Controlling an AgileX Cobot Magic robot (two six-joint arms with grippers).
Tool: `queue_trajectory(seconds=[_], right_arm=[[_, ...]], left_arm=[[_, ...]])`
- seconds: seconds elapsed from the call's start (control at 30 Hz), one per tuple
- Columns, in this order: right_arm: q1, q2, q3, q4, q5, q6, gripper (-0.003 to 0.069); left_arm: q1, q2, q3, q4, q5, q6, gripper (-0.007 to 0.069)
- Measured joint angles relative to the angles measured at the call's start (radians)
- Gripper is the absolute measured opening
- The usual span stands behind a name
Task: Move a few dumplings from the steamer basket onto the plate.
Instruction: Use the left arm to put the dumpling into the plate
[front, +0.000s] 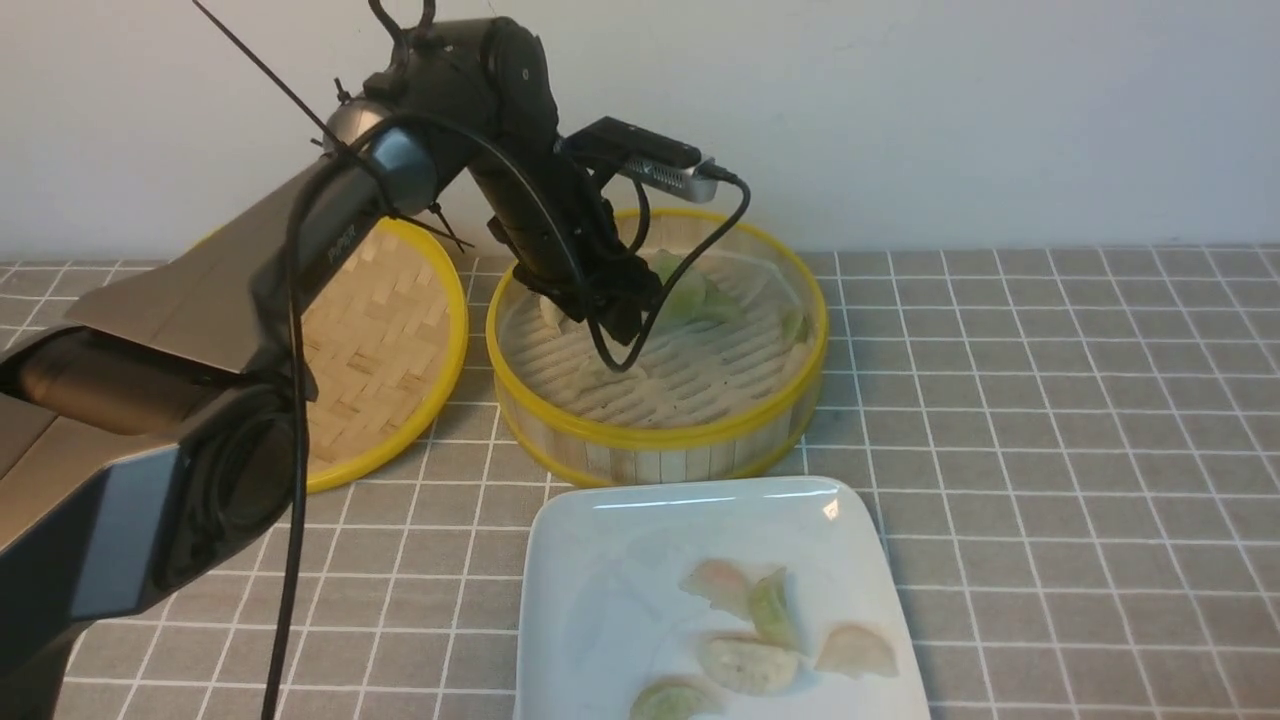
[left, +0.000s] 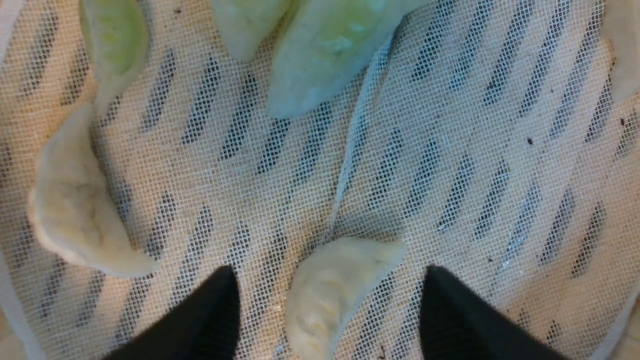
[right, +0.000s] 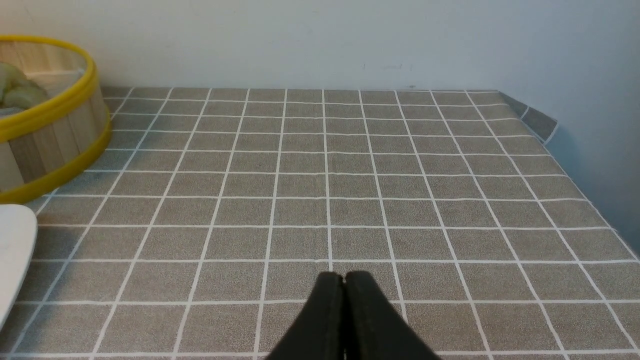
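Left fingers (left: 205, 320) stand apart, straddling one pale dumpling (left: 332, 295) on the mesh liner (left: 450, 165) of the steamer basket (front: 650, 435). Nothing is gripped. The dumpling lies slanted in the gap, nearer one finger, and appears to touch neither.

Right fingers (right: 327, 320) are pressed together, empty, above the desk (right: 400, 190).

Five dumplings (front: 750, 660) lie on the plate (front: 600, 570), just in front of the basket.

Step in hand, as we judge it: pick this one.
- We should centre the gap over its belly.
- Go down until the tips nearly meet the liner, then close gently, since the skin looks soft and could tear.
- Lift straight up, checking that the mesh does not rise with it.
- Clear the basket wall before swinging toward a bare patch of plate.
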Motion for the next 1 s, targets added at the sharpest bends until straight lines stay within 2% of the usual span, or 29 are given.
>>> queue_trajectory(seconds=[0.13,0.37,0.47,0.5,0.53,0.57,0.83,1.0], right_arm=[[0.000,0.000,0.000,0.000,0.000,0.000,-0.0015],[0.000,0.000,0.000,0.000,0.000,0.000,-0.0015],[0.000,0.000,0.000,0.000,0.000,0.000,-0.0015],[0.000,0.000,0.000,0.000,0.000,0.000,-0.0015],[0.000,0.000,0.000,0.000,0.000,0.000,-0.0015],[0.000,0.000,0.000,0.000,0.000,0.000,-0.0015],[0.000,0.000,0.000,0.000,0.000,0.000,-0.0015],[0.000,0.000,0.000,-0.001,0.000,0.000,-0.0015]], left_arm=[[0.000,0.010,0.010,0.000,0.000,-0.005,0.0493],[0.000,0.027,0.070,0.003,0.000,-0.015,0.0458],[0.000,0.028,0.078,0.001,0.000,-0.007,0.0314],[0.000,0.028,0.078,-0.001,0.000,-0.004,0.0211],[0.000,0.028,0.079,-0.003,0.000,-0.003,0.0143],[0.000,0.028,0.079,-0.005,0.000,-0.003,0.0131],[0.000,-0.075,0.086,-0.017,0.000,-0.068,0.0144],[-0.022,-0.288,0.189,-0.027,-0.004,-0.112,0.0144]])
